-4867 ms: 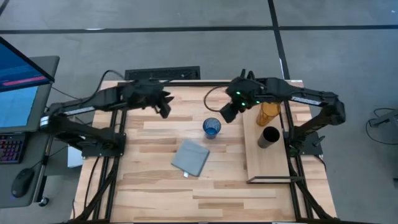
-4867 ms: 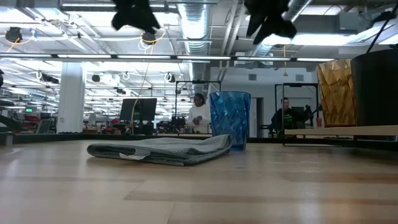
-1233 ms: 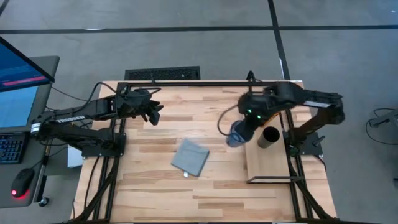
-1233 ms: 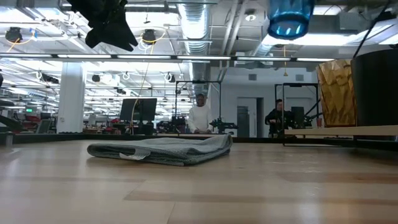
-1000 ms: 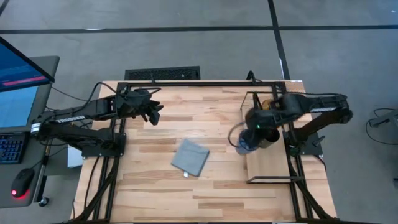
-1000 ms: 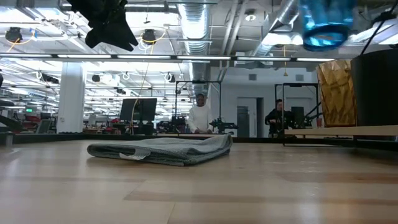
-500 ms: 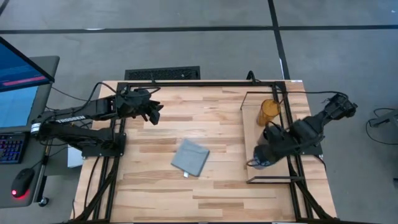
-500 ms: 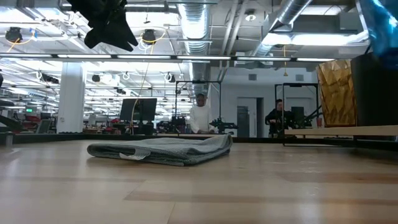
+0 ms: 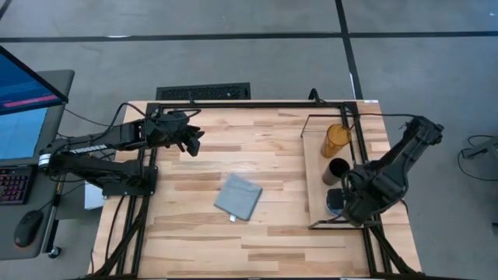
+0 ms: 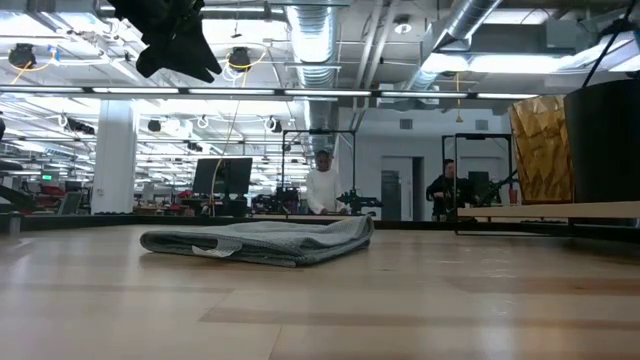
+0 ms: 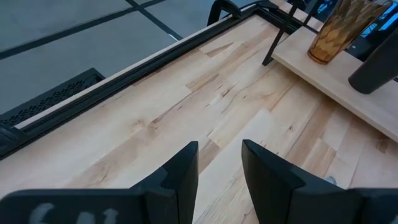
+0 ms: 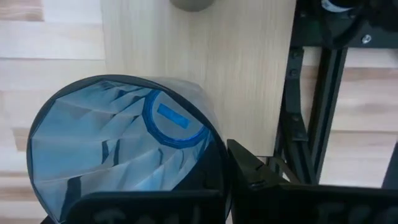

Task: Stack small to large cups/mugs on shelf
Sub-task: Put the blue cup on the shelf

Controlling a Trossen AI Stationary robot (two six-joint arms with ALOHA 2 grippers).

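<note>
Shelf [image 9: 317, 155] stock: amber tumbler [image 9: 337, 138] and black cup [image 9: 338, 170] placed beyond my right pincer [image 9: 341, 204], which clamps the blue cup [image 12: 124, 146] above the board, unreleased; nesting pending.

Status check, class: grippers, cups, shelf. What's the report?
Right gripper shut on blue cup, above shelf beside black cup. Left gripper open, idle. Amber tumbler shelved. Nothing obstructing.

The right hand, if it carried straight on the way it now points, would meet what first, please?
Most likely the shelf: the right hand, shut on the blue cup, points down at its board beside the black cup. How far above it the cup is stays unclear.
</note>
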